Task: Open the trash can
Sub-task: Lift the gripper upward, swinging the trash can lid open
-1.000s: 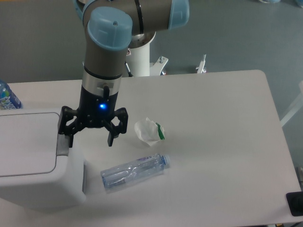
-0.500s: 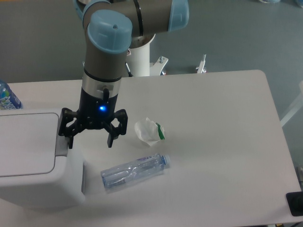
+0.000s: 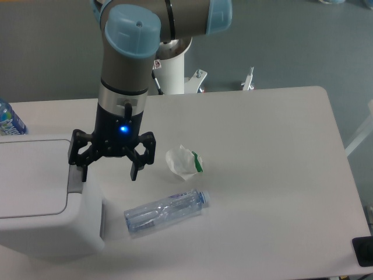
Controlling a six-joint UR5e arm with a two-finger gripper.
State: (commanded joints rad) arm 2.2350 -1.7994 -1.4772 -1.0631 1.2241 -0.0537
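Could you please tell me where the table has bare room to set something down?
The table's right half is bare, from the crumpled wrapper and crushed bottle to the right edge. The left is crowded: the trash can, with the open gripper at its grey tab.

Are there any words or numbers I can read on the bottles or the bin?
None can be read.
crushed bottle: its label is only a blue blur.
bottle at the left edge: the label is too small and blurred.
trash can: plain white, no writing.
crumpled wrapper: a green patch, no letters legible.
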